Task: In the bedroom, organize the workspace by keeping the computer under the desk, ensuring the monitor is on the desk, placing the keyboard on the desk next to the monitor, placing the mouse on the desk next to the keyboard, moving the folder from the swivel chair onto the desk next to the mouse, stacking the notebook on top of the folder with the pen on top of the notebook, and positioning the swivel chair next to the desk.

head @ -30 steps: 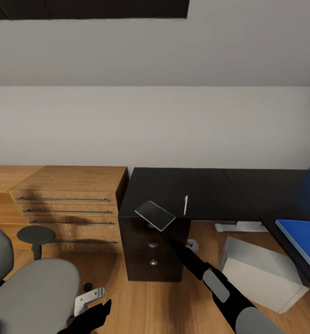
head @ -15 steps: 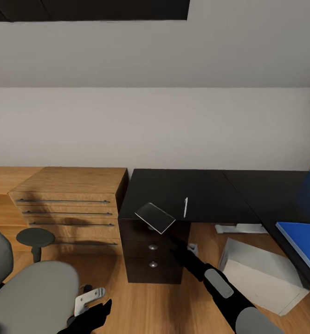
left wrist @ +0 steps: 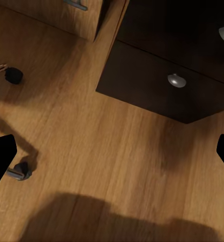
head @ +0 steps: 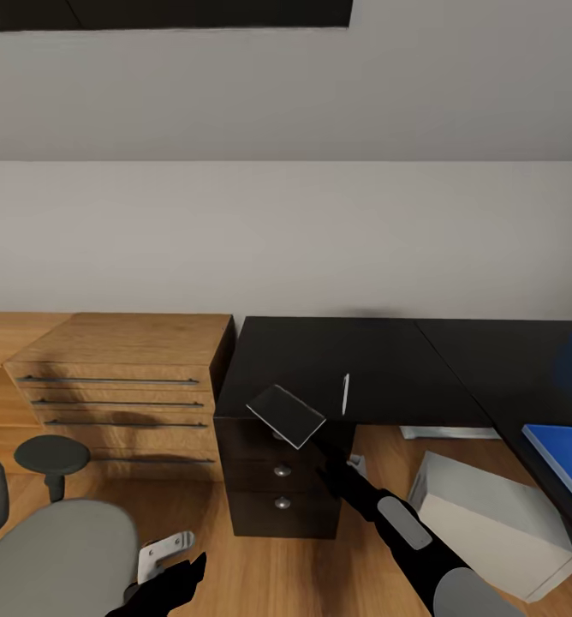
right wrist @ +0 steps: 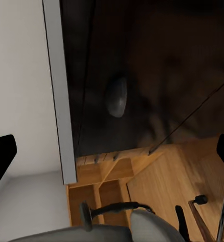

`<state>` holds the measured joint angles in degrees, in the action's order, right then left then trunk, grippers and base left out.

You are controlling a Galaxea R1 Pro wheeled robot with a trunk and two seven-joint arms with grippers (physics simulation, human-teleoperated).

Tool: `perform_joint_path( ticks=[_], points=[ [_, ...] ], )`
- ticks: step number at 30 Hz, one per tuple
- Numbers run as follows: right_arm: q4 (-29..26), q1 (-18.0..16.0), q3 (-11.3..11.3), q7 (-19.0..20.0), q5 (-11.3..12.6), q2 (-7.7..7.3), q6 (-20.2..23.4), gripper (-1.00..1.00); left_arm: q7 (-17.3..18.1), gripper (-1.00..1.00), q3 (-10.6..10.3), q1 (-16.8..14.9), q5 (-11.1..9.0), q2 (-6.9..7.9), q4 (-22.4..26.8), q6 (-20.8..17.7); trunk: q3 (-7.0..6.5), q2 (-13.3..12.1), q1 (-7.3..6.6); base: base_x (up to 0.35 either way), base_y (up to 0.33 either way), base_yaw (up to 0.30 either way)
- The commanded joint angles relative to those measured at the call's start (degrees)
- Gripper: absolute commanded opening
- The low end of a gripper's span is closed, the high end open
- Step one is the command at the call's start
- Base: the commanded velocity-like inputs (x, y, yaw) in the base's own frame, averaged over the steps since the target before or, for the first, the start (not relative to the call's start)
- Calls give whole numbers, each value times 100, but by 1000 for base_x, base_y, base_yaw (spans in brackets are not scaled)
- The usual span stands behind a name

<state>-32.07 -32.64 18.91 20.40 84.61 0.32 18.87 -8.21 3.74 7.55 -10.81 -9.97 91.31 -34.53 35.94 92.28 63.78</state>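
Note:
The dark notebook (head: pixel 286 416) sits askew at the front edge of the black desk (head: pixel 380 351), above the drawers, with one corner past the edge. My right gripper (head: pixel 320 458) is just below that corner, and its fingers stand wide apart in the right wrist view (right wrist: pixel 112 151). I cannot tell whether it touches the notebook. A white pen (head: pixel 345 394) lies on the desk beside the notebook. The blue folder (head: pixel 564 467) lies on the desk's right wing. The grey computer (head: pixel 491 523) stands under the desk. The swivel chair (head: pixel 55 548) is at the lower left. My left gripper (head: pixel 170 583) hangs open over the floor.
A wooden dresser (head: pixel 123 377) stands against the wall, close to the desk's left side. The black drawer unit (head: pixel 277 480) with round knobs (left wrist: pixel 176 79) is below the notebook. The chair's castors (left wrist: pixel 21 170) rest on the wooden floor (left wrist: pixel 117 156) near my left gripper.
The camera has shifted, so desk, dresser and chair sit lower. The notebook and pen keep their places relative to the desk.

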Motion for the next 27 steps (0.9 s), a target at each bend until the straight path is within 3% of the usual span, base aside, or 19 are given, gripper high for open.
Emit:
perform_joint_path(
  ticks=[1,20,27],
  points=[
    [7,-6,18,-14,39,2,12,100,-40,100,4,1,-61,-3,10,-23,4,2,0,16,0,0],
    [8,-6,25,-80,38,38,3,100,-75,100,4,0,-61,-3,10,-28,-301,-679,-373,2,0,0],
    [8,-6,29,-88,31,40,-6,100,-48,100,8,0,-68,-3,10,-15,-301,-679,-373,0,0,0]
  ],
)
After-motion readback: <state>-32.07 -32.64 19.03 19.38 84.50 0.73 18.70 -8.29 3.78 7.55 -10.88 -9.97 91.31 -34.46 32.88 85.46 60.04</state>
